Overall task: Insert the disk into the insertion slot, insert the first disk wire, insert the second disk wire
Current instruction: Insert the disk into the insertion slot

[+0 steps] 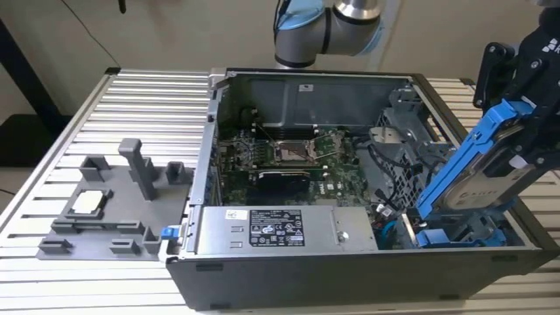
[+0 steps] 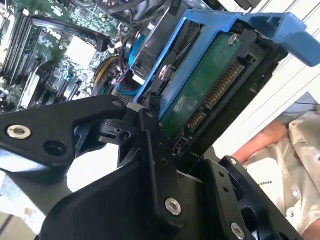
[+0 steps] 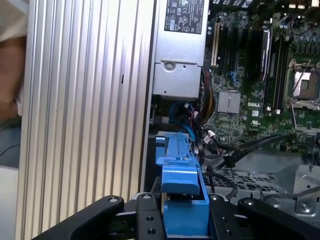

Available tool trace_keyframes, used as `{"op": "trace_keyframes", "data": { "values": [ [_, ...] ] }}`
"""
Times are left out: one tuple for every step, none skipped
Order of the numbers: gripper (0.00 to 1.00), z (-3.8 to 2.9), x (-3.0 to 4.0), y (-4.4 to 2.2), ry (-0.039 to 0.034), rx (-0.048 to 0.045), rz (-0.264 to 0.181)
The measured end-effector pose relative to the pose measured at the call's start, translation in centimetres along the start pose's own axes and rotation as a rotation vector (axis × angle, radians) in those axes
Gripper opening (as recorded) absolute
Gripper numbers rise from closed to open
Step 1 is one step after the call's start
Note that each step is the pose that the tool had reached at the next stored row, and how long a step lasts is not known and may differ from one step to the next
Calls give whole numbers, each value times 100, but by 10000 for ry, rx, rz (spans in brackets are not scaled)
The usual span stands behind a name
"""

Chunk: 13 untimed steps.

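A ribbed metal table (image 1: 140, 105) carries an open computer case (image 1: 350, 279); the gripper (image 1: 520, 128) clamps the disk (image 1: 486, 187), upright, above the case's edge at the exterior view's right.

The arm (image 1: 328, 29) is seen at the exterior view's top edge, one grey joint bent. The claw (image 1: 518, 131) points down at the exterior view's right and is closed on the disk (image 1: 490, 177). In the first wrist view, its black fingers (image 3: 146, 222) are pressed against the disk's two sides.

claw (image 1: 525, 125) cut off by exterior view's right edge, disk (image 1: 500, 157) label (image 1: 483, 195) too small to read
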<state>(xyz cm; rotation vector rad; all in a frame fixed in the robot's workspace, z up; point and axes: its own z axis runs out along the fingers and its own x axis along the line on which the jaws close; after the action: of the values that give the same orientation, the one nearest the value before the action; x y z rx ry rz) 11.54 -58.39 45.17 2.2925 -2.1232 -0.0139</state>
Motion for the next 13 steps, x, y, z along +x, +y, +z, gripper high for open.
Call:
{"op": "trace_keyframes", "data": {
  "values": [
    [33,13,0,0,1,13,12],
    [33,27,0,-1,1,24,25],
    [33,37,0,-1,2,29,35],
    [33,41,-1,-1,2,29,35],
    [33,41,-1,-1,4,29,34],
    [33,41,-1,-1,4,30,32],
    [33,41,-1,-1,5,29,29],
    [33,41,-1,-1,5,30,25],
    [33,41,-1,-1,5,30,23],
    [33,41,-1,-1,5,29,20],
    [33,44,-2,-1,5,30,21],
    [33,51,-8,-2,6,31,20],
    [33,59,-14,-2,8,33,20]
  ]
}}
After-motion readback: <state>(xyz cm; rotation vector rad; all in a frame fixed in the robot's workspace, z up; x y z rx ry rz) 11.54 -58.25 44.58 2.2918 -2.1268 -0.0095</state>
